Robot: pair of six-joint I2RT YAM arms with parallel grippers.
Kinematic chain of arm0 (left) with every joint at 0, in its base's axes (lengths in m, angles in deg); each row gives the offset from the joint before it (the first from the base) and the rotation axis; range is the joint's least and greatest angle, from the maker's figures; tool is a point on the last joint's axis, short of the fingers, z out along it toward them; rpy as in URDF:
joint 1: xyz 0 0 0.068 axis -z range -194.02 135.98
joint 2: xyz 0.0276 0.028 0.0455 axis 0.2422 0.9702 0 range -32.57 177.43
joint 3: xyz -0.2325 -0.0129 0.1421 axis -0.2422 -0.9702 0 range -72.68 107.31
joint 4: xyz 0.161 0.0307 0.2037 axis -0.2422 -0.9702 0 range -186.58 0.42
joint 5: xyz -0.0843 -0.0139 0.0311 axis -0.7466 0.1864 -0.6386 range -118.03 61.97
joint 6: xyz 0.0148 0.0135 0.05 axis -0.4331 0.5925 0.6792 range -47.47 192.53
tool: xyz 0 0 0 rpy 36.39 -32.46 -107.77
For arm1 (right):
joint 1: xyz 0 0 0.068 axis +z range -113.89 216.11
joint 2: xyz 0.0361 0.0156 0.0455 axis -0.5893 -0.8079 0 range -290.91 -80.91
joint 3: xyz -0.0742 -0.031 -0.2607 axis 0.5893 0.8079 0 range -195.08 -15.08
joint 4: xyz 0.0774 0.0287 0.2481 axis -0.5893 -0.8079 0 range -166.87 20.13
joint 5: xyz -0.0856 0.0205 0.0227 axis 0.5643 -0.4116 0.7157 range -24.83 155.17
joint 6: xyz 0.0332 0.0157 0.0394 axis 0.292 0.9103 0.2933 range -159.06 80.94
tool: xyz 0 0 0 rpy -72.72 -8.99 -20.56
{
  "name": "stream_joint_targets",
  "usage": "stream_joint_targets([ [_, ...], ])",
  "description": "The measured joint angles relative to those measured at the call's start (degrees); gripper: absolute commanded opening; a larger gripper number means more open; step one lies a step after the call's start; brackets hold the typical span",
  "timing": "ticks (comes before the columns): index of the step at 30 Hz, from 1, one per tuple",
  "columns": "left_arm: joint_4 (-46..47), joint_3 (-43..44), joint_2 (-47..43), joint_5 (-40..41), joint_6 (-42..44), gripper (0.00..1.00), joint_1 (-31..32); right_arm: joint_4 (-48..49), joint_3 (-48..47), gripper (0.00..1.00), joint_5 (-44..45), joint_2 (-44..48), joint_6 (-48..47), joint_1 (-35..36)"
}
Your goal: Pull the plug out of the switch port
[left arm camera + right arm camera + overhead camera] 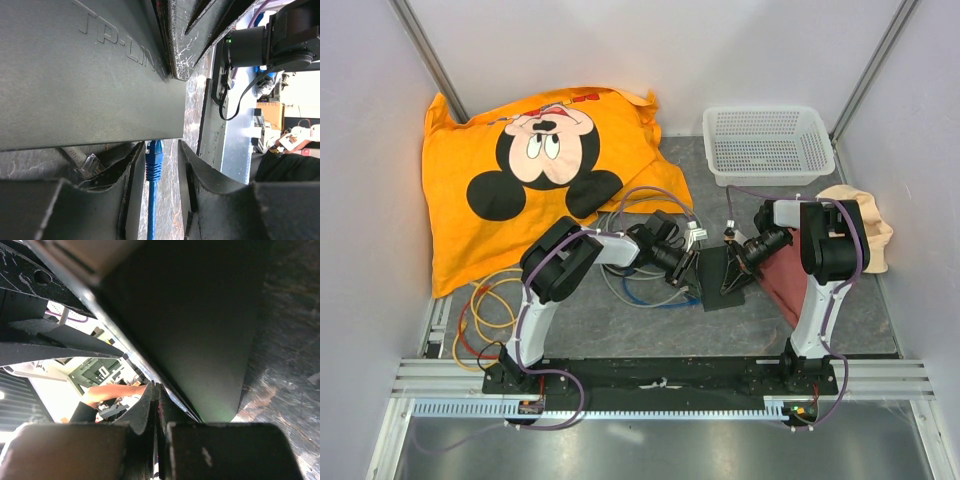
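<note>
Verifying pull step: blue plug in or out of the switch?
In: blue plastic cable plug enters the edge of the flat matte-black rectangular switch box, no gap.

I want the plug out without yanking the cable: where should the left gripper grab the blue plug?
Take the blue plug by its ribbed boot at the switch edge, pinching from both sides. The left gripper straddles it, open, and the cable runs straight back, suiting a straight pull.

Cable tangle (638, 295) crowds switch (713, 282) L side (basket (767, 150) far off).
</note>
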Motion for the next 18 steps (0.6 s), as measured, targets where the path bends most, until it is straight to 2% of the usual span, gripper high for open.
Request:
stream_joint_targets([
  [7,0.02,0.00,0.07,-0.11,0.04,0.43,-0.04,-0.33,-0.24,0.00,-0.02,-0.31,-0.04,0.00],
  [9,-0.09,0.15,0.07,-0.28,0.11,0.39,0.02,-0.46,-0.35,0.00,-0.02,-0.42,-0.07,0.00],
  [14,-0.44,0.17,0.09,0.22,1.33,0.36,0.52,-0.59,-0.46,0.00,0.00,-0.50,-0.07,0.00],
  [18,-0.66,0.17,0.09,0.76,2.10,0.28,0.83,-0.76,-0.48,0.00,0.13,-0.55,-0.07,0.00],
])
